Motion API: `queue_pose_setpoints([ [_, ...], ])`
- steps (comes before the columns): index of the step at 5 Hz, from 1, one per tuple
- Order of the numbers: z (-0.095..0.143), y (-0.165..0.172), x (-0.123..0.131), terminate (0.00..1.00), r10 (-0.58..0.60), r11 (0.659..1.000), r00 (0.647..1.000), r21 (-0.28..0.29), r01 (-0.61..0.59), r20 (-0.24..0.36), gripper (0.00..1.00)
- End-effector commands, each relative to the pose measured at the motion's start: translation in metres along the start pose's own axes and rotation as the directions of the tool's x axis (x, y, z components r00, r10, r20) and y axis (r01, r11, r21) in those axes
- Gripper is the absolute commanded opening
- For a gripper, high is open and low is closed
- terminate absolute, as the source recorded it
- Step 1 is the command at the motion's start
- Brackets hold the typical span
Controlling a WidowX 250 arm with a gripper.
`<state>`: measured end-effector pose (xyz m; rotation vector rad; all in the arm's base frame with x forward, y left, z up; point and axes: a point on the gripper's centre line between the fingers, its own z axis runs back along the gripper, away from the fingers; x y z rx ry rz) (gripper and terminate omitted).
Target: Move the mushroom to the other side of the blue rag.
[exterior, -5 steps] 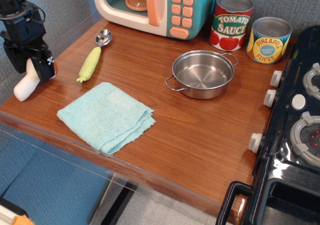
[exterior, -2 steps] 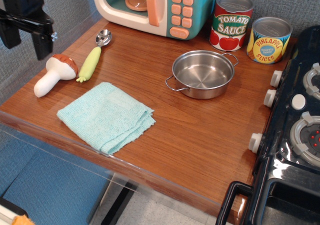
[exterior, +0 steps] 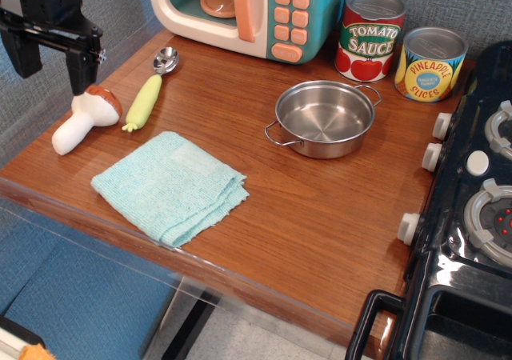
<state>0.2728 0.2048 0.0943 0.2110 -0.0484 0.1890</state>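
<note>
The mushroom (exterior: 83, 120), cream stem and reddish-brown cap, lies on its side on the wooden counter at the far left, cap toward the spoon. The blue rag (exterior: 170, 186) lies folded to its lower right, apart from it. My gripper (exterior: 51, 66) hangs above the mushroom's cap end, fingers spread wide and empty, not touching it.
A spoon with a yellow-green handle (exterior: 147, 96) lies just right of the mushroom. A steel pot (exterior: 325, 118) sits mid-counter. A toy microwave (exterior: 248, 12), a tomato sauce can (exterior: 370, 36) and a pineapple can (exterior: 430, 64) stand at the back. A toy stove (exterior: 472, 216) is at right.
The gripper, already open, rose above the mushroom. The mushroom now lies free on the counter beside the spoon.
</note>
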Motion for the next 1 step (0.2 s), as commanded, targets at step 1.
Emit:
queue_pose_setpoints([
  [1,0.0180,0.0069,-0.0029,1.00,0.004,1.000,0.999,0.021,-0.005,0.047,1.00],
])
